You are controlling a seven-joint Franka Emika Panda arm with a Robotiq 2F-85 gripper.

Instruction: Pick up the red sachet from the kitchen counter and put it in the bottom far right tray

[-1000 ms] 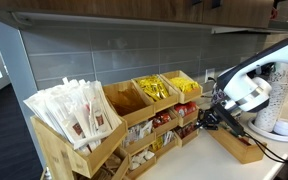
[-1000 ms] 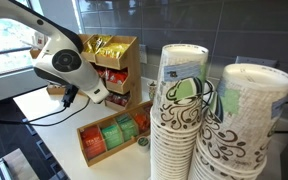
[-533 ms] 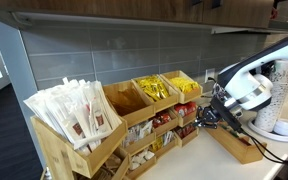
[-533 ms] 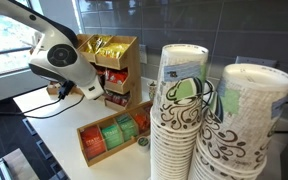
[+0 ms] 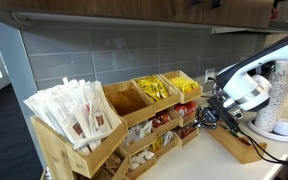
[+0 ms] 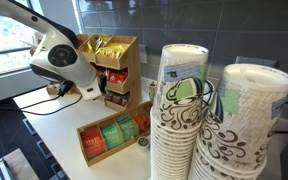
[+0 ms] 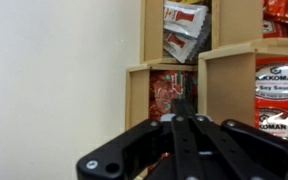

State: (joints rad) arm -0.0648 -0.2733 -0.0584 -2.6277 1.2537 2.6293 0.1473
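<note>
Gripper [image 7: 184, 122]: in the wrist view the jaws are drawn together to a narrow point, with no gap visible between them. Whether anything is nipped there cannot be confirmed, as the tips stand against red packets behind.

The red sachet: it cannot be singled out in any view. None lies on the visible part of the kitchen counter [image 6: 54, 122]. Judgement: it is probably held edge-on between the closed tips, but this is unverified.

The bottom far right tray [image 7: 136, 92]: it sits directly ahead of the fingertips in the wrist view, its wooden wall upright and its red sachets just beyond the tips. In an exterior view the gripper [image 5: 198, 117] is level with the lowest tier at the far end of the bamboo rack [image 5: 134, 128], close to it; contact cannot be determined.

Change noted: against the pictures of a second ago, the arm [image 6: 59, 60] has barely moved, and the gripper that hung clear below the wrist is still visible there. Over the last half second travel is slight. Judgement: the carry is nearly finished and the release is the step at hand.

Surroundings: soy sauce packets [image 7: 280, 100] fill the neighbouring compartment. Risk: a release short of the lip would drop the sachet onto the counter.
</note>
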